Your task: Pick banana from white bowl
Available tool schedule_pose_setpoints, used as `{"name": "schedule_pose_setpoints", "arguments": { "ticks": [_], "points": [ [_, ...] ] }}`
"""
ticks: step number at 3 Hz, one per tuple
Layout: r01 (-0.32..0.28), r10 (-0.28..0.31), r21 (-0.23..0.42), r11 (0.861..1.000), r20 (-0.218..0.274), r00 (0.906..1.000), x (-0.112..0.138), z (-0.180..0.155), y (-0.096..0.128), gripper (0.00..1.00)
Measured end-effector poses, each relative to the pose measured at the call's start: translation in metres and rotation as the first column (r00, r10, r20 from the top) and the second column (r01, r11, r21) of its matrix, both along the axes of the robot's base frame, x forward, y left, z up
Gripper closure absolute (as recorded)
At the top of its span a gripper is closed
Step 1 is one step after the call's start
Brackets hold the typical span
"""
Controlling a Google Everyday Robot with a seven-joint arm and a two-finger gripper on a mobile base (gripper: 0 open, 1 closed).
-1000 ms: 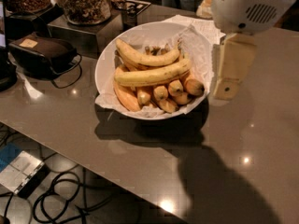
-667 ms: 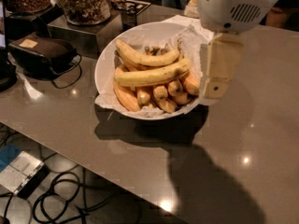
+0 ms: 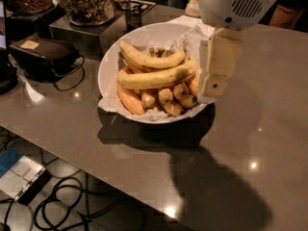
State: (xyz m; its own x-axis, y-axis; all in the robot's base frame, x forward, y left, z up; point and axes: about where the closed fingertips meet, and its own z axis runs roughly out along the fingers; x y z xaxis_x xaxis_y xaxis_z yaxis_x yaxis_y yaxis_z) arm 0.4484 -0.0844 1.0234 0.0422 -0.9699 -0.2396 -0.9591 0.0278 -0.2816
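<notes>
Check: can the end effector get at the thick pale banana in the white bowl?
Probably yes: the banana lies uncovered on top, its end beside the end effector, which hangs at the rim of the white bowl.

You have black pouch (image 3: 43, 54) with cord on grey counter (image 3: 120, 162). Behind it, snack-filled glass jar (image 3: 89, 1) atop metal box (image 3: 79, 35). Tangled cables (image 3: 67, 203) on floor below.

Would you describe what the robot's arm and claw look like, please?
The arm's wrist is a rounded white housing with slanted vent slits and a dark dot. Below it hangs the claw, a flat cream block, at the rim of the large round white bowl.
</notes>
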Motion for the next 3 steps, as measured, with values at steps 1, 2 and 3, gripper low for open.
{"name": "schedule_pose_setpoints", "arguments": {
  "ticks": [1,2,3],
  "points": [
    [-0.001,0.001,0.011,1.0,-0.027,0.9996,0.006,-0.003,0.006,0.13],
    [-0.009,0.009,0.008,1.0,-0.055,0.9984,0.013,-0.011,0.012,0.24],
    [-0.017,0.017,0.001,1.0,-0.077,0.9969,0.018,-0.018,0.017,0.23]
  ]
}}
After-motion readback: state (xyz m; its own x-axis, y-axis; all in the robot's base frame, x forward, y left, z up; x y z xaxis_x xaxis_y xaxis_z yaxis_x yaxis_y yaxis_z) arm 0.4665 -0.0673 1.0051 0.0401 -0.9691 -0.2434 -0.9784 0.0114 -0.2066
